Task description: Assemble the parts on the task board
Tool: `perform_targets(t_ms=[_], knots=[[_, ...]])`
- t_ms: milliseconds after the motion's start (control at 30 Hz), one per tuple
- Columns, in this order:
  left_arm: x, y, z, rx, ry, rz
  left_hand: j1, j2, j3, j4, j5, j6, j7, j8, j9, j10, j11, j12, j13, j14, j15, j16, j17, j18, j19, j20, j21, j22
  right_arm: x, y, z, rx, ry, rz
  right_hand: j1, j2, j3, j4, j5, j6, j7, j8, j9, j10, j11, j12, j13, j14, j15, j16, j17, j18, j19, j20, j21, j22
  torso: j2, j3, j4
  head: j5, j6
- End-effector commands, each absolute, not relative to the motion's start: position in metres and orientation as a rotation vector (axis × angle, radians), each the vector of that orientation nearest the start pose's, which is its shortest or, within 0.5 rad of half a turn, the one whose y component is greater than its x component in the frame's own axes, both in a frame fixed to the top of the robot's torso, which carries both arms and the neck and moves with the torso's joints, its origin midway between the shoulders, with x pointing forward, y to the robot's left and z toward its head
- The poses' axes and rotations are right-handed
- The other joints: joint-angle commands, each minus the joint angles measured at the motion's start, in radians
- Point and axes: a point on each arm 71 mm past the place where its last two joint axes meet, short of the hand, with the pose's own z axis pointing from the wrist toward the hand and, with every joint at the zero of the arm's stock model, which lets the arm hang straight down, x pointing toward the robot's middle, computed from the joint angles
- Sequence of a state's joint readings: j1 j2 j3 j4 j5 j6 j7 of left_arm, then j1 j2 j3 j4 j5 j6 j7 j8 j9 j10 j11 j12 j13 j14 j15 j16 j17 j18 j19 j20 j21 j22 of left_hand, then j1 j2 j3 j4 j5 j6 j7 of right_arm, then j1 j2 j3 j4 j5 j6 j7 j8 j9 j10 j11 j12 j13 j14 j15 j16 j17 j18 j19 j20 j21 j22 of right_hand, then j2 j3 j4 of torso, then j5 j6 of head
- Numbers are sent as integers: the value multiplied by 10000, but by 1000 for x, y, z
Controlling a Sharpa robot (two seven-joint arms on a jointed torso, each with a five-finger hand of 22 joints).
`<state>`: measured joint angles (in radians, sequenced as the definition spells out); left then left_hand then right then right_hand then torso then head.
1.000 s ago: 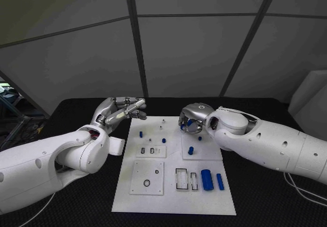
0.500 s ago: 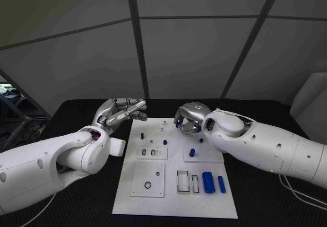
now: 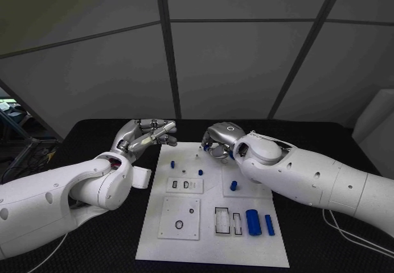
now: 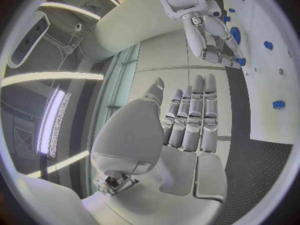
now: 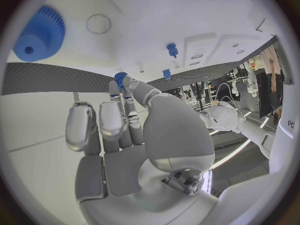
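Presently catalogued, left to right across the desk (image 3: 98, 250).

Left hand (image 3: 148, 134): raised just off the far-left corner of the task board (image 3: 246, 250), palm turned sideways, fingers (image 4: 199, 110) held straight and side by side. Nothing is held; it is judged empty and unclenched.

Task board: white plate lying flat at mid-desk. Small blue pegs (image 3: 173, 164) stand upright in its far half; black-outlined slots are seen in the middle; a larger blue cylinder (image 3: 253, 221) and a slimmer one lie loose near the right-hand near corner. A blue gear (image 5: 40, 34) is seen lying flat on the board.

Parts: judged rigid, light, smooth plastic, likely slippery and prone to rolling. Best taken by a pinch across the short sides, at mid-length.

Right hand (image 3: 218, 142): lowered over the far edge of the board, knuckles up, fingers curled downward. A small blue part (image 5: 120, 77) is seen at the fingertips and is taken to be pinched there.
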<state>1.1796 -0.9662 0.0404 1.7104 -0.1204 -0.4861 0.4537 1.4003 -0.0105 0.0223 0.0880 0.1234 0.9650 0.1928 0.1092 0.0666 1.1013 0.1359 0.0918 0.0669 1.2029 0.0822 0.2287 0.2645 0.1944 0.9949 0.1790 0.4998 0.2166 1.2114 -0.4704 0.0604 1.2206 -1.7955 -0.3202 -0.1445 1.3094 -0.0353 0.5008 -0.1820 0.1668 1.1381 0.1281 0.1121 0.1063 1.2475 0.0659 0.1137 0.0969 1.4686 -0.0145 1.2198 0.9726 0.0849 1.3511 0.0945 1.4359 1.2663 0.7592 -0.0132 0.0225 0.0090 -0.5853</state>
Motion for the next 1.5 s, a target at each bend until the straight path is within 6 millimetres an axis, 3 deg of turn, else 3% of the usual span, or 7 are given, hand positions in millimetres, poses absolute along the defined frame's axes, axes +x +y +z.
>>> perform_targets(t_ms=[33,333,500,967,1500], knots=[[462,221,-134,-9491,12579,-15169,-36,41,-63,16,-6,2,97,-65,-9,-16,72,-56,1,-62,-8,-25,10,-146,-74,27,11,6,540,-87,-149,-4035,13912,5522,34,-50,53,2,43,-11,64,-54,13,34,-21,-68,3,156,-20,57,19,-200,68,-15,30,19,41,-13,27,17,13],[462,221,-133,-9466,12571,-15194,-36,41,-63,16,-6,2,97,-65,-9,-16,72,-56,1,-62,-8,-25,10,-146,-74,27,11,6,544,-82,-149,-4053,13871,5512,24,-54,55,12,52,-16,74,-64,16,26,-13,-87,3,159,-13,73,32,-200,67,-10,34,22,98,-37,57,42,57],[462,220,-132,-9452,12594,-15235,-43,45,-72,15,-7,-1,99,-83,-9,-21,77,-77,1,-78,-1,-52,23,-146,-91,34,6,3,545,-79,-148,-4069,13817,5556,24,-54,55,12,52,-16,74,-64,16,26,-13,-87,3,159,-13,73,32,-200,67,-10,34,22,99,-24,56,89,35],[463,218,-131,-9422,12613,-15296,-43,45,-72,15,-7,-1,99,-83,-9,-21,77,-77,1,-78,-1,-52,23,-146,-91,34,6,3,549,-76,-149,-4203,14061,5470,6,-65,58,27,57,-33,87,-87,19,6,2,-123,3,160,-1,92,39,-202,68,1,45,36,110,-43,48,101,28],[463,217,-130,-9400,12624,-15332,-58,54,-85,19,-9,-8,108,-107,-9,-31,86,-106,1,-91,7,-82,40,-146,-111,43,0,-1,555,-76,-154,-4299,14650,5130,-40,-80,52,69,18,-69,98,-131,24,-42,23,-196,0,151,20,111,31,-198,48,22,47,30,134,-43,37,190,-66]])
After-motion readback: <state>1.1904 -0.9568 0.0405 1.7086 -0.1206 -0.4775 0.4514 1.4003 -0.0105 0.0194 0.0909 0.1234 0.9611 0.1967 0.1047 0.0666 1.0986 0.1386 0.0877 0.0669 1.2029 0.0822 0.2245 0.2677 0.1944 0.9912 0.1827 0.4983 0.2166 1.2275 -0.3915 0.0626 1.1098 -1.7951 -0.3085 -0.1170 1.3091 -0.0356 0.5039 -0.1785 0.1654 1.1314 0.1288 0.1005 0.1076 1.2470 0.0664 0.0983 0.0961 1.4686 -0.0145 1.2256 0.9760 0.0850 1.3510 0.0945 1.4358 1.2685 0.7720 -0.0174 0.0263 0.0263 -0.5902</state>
